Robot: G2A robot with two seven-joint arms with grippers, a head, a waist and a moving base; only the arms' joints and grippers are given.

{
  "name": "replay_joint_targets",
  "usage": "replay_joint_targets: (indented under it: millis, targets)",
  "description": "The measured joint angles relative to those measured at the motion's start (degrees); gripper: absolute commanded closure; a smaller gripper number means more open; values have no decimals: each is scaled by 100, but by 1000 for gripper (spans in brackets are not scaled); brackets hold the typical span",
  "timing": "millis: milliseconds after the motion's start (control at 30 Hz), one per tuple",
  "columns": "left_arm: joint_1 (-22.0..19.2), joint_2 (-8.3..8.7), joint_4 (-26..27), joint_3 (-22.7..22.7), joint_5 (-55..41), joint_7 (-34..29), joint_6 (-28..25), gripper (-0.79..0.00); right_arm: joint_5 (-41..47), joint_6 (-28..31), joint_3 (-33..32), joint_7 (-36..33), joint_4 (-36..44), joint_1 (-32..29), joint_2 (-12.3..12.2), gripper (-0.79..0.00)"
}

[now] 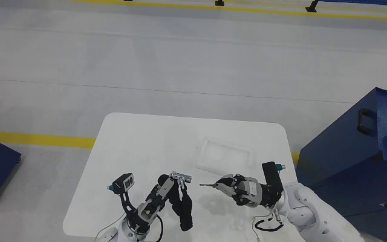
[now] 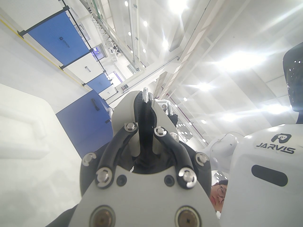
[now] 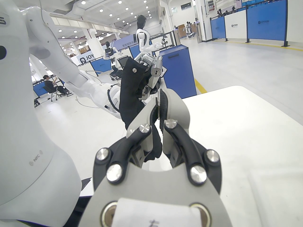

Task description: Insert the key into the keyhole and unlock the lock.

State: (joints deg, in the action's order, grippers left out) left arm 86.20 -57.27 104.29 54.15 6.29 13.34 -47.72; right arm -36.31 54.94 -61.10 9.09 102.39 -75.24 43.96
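Right fingers [image 3: 175, 112] pinching key [image 1: 207, 185], shaft lying along 3-9 line, tip pointing 9 o'clock at lock [image 1: 179, 177]; left fingers [image 2: 123, 124] clamping lock, keyhole [image 3: 155, 72] facing key, just apart.

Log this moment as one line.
left claw: shut on lock | right claw: shut on key | key: short of keyhole, not inserted
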Motion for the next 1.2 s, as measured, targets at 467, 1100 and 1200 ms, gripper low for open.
replay_joint_targets:
  millis: [467,1100,1200]
  targets:
    - [0,0,0,0,0,0,0,0,31,-62,-13,19,50,-30,14,0]
    - [0,0,0,0,0,0,0,0,404,61,41,-51,106,-58,230,0]
    - [0,0,0,0,0,0,0,0,492,-7,109,-117,81,-7,278,0]
